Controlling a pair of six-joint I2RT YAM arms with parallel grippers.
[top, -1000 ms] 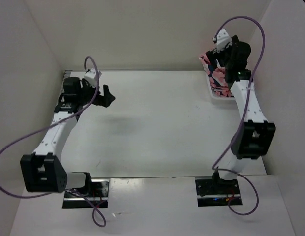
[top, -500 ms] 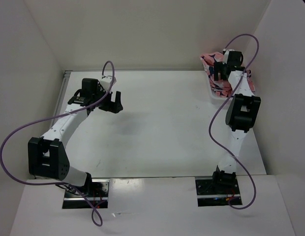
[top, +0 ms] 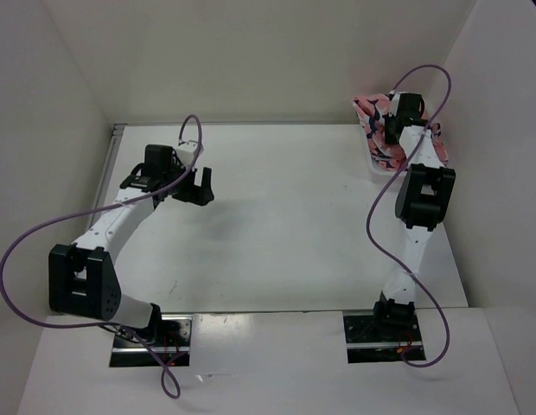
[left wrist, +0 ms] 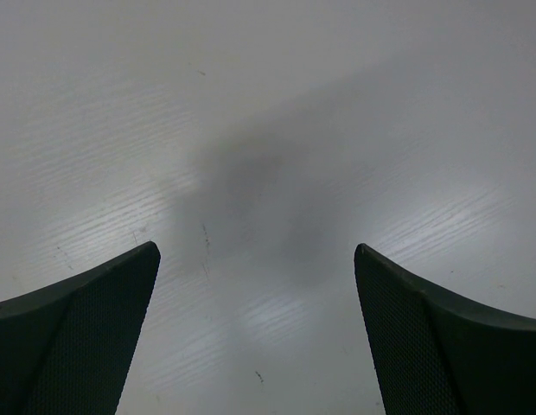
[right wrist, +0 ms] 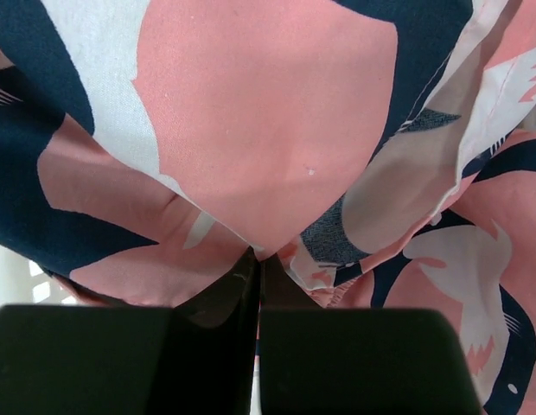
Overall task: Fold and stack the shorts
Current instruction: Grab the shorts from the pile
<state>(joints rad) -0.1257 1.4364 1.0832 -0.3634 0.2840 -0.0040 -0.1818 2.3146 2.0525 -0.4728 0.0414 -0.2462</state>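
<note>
The shorts, salmon-pink with navy-and-white shark shapes, lie bunched in the white basket at the table's far right corner. My right gripper reaches down into that pile. In the right wrist view the shorts fill the frame, and the right gripper is shut with a fold of the fabric pinched at its tips. My left gripper hovers over the bare table at the far left. Its two dark fingers stand wide apart, the left gripper open with only tabletop between them.
The white basket sits against the right wall, with the back wall just behind it. White walls close the table on the left, back and right. Purple cables loop off both arms. Plain white tabletop lies under the left gripper.
The right arm stretched forward and lowered its gripper into the shorts, then shut on the fabric. The left arm lowered over the table, its gripper staying open.
</note>
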